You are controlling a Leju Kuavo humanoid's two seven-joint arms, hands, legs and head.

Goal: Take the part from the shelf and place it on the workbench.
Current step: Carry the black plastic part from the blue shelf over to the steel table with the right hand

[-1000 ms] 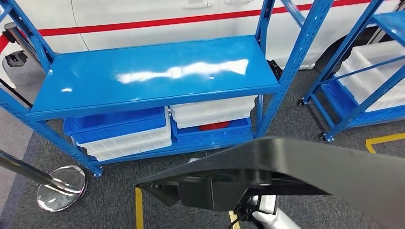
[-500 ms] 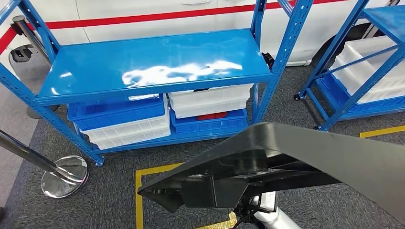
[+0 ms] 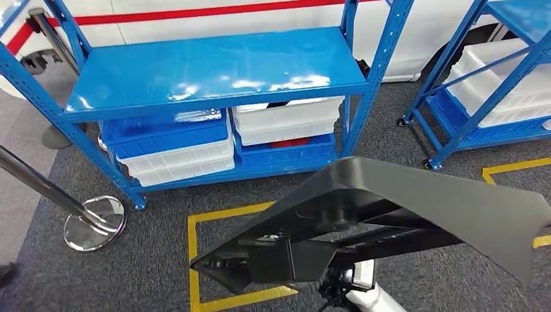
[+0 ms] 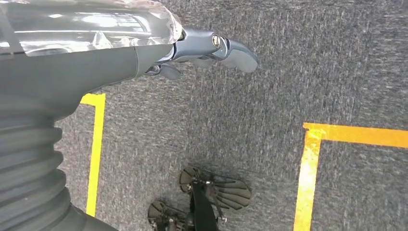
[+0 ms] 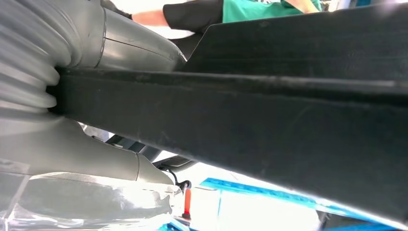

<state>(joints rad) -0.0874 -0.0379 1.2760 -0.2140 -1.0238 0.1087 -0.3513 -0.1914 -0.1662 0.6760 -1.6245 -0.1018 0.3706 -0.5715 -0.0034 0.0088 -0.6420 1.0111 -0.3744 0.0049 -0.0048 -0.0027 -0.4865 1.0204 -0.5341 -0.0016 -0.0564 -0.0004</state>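
Observation:
A large flat black part (image 3: 403, 208) fills the lower right of the head view, tilted, above the grey carpet. My right hand (image 5: 125, 41) grips it from below; in the right wrist view the part (image 5: 269, 110) crosses between the grey thumb and the rest of the hand. The silver right wrist (image 3: 361, 290) shows beneath the part. My left hand (image 4: 207, 48) hangs over the carpet with nothing in it, its fingers apart. The blue shelf (image 3: 214, 68) stands ahead with a bare top board.
Blue and white bins (image 3: 175, 149) sit on the shelf's lower level. A second blue rack (image 3: 500, 78) stands at the right. A chrome stanchion base (image 3: 94, 224) is at the left. Yellow tape (image 3: 193, 260) marks the floor. A person in green (image 5: 250, 9) is close by.
The whole picture has shifted: the shelf sits farther off and higher in the head view, and more yellow tape shows, so the camera has moved back. The black part stays in my right hand.

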